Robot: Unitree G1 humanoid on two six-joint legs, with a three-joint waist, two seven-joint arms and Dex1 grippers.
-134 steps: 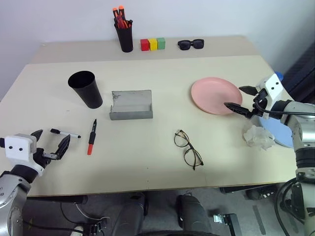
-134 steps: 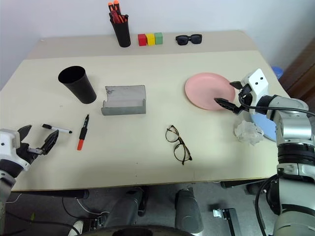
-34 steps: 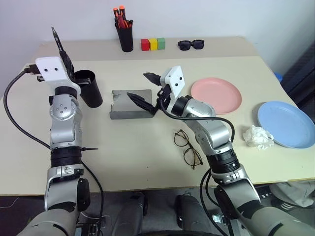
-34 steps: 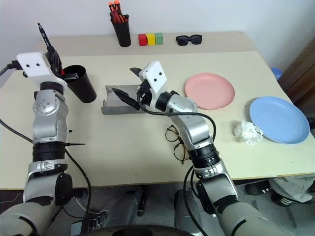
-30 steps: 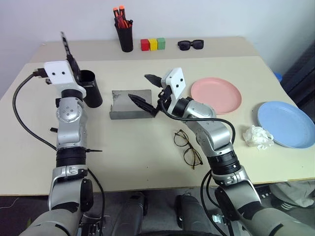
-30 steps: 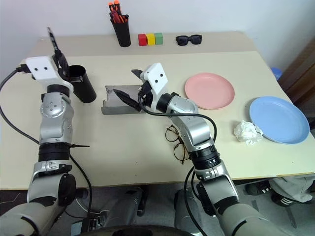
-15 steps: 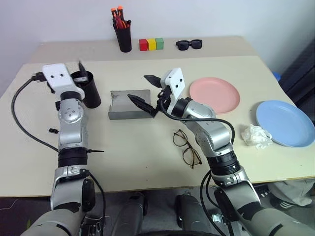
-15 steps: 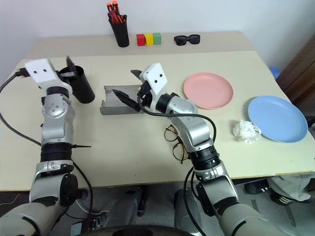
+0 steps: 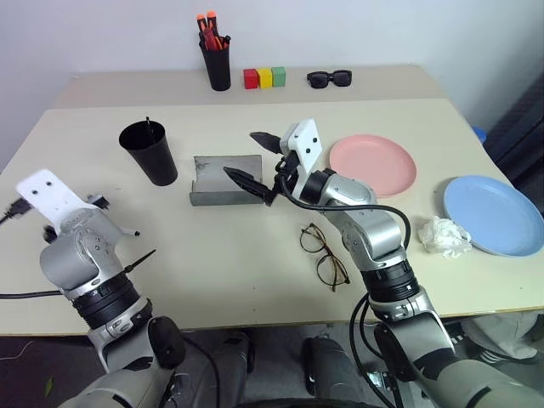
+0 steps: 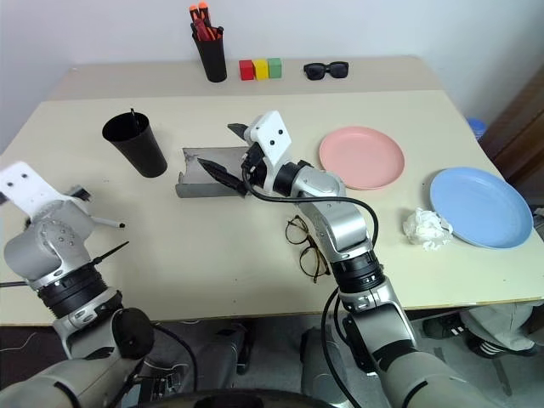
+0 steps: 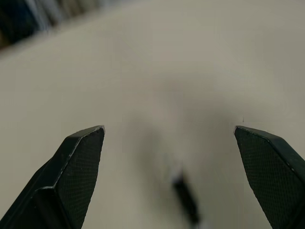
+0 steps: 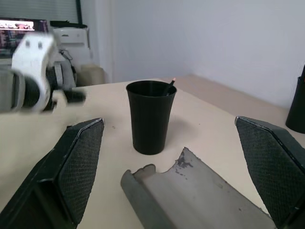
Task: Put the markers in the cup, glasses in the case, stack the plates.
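One marker stands in your cup (image 9: 150, 151).
Your left end effector (image 11: 171, 167) and right end effector (image 9: 249, 161) gape wide, both empty, flanking it.

An office or lab room is suggested. A plain beige table (image 9: 255, 255) is set against a bare white wall (image 9: 340, 34). Beyond the right gripper's fingers (image 12: 81, 162), a lit monitor (image 12: 24, 25) and a white machine like a printer (image 12: 69, 36) are seen.

Our left gripper (image 11: 169, 143) gapes wide, apparently low at frame left; right gripper (image 9: 252, 157) spread open mid-frame.
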